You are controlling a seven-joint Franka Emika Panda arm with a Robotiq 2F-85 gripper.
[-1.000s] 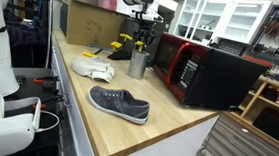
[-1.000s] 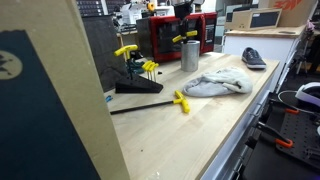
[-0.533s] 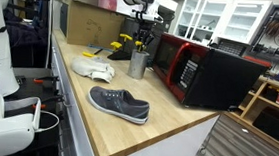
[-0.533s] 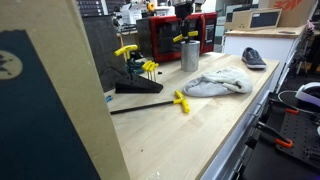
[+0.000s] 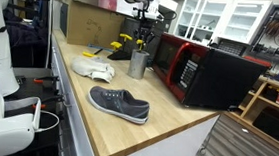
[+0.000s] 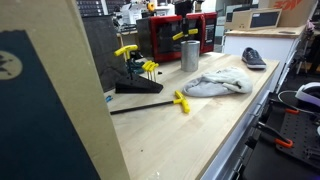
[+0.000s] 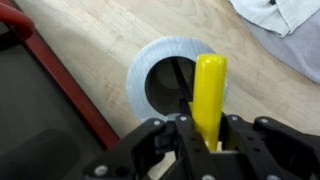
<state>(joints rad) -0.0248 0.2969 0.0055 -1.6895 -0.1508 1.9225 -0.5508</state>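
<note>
1. Here, the gripper [image 7: 207, 128] has its jaws clamped on the yellow-handled tool [image 7: 208, 85], one finger on each side of the handle.
2. The tool hangs upright over the metal cup [image 7: 140, 75], and its dark shaft points into the cup's opening.
3. In both exterior views the cup [image 5: 138, 64] [image 6: 190, 55] stands on the wooden bench [image 5: 90, 129], just beside the red microwave [image 5: 195, 70].
4. A crumpled cloth [image 6: 215, 83] lies near the cup, and a grey shoe [image 5: 119, 104] lies well apart from it.

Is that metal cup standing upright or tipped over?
Upright. The metal cup stands on its base; the wrist view looks down into its round mouth.
</note>
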